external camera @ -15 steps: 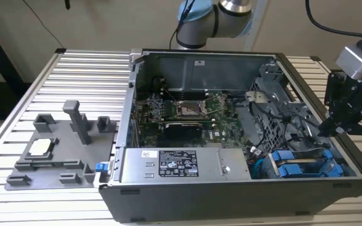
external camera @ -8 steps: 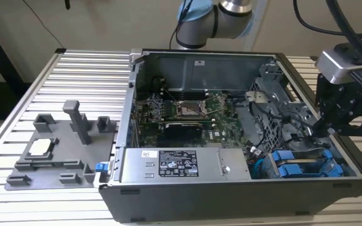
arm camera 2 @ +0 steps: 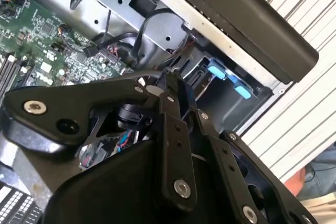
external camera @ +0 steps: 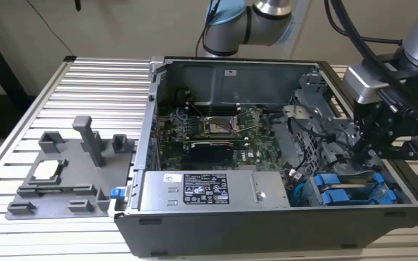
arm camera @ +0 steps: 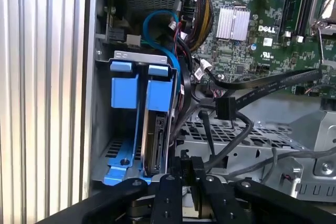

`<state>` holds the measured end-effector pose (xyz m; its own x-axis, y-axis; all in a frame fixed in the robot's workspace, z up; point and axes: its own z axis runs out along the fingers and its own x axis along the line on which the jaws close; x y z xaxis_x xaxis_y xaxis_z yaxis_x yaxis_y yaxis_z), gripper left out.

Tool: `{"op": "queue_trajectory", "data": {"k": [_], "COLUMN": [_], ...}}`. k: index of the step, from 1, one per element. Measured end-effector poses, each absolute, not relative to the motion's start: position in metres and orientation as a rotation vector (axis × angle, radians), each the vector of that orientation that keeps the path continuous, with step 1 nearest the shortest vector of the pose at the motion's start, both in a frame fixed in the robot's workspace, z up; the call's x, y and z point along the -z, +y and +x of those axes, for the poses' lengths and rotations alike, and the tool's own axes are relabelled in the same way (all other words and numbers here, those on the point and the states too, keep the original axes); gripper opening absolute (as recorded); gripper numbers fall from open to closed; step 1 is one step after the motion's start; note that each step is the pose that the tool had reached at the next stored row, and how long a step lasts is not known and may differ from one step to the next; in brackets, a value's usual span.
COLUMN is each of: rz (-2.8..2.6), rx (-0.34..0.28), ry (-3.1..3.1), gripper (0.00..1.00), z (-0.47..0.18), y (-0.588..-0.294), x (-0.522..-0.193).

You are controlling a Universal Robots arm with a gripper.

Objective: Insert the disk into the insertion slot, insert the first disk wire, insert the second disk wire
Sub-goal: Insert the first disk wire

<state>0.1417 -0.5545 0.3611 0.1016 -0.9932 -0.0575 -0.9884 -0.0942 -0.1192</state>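
The disk, a silver-grey drive in a bright blue carrier, stands edge-on inside its slot in the drive cage; its blue front shows in the exterior view. My gripper hangs just beside the disk's rear edge, inside the case at the exterior view's right. The fingers are closed together on a small black connector of a disk wire. A second black connector on a flat cable hangs free nearby.
Another blue-fronted drive carrier sits beside the disk, nearer the case wall. Bundled cables, the motherboard and the power supply crowd the case. A grey fixture stands on the slatted table.
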Motion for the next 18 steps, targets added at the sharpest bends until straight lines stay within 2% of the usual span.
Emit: {"op": "queue_trajectory", "data": {"k": [4, 18], "rz": [-2.223, -2.218], "rx": [0.076, 0.078], "ry": [2.017, 2.024], "gripper": [0.19, 0.19], "z": [0.1385, 0.1384], "y": [-0.5549, -0.5579], "x": [-0.3595, -0.357]}}
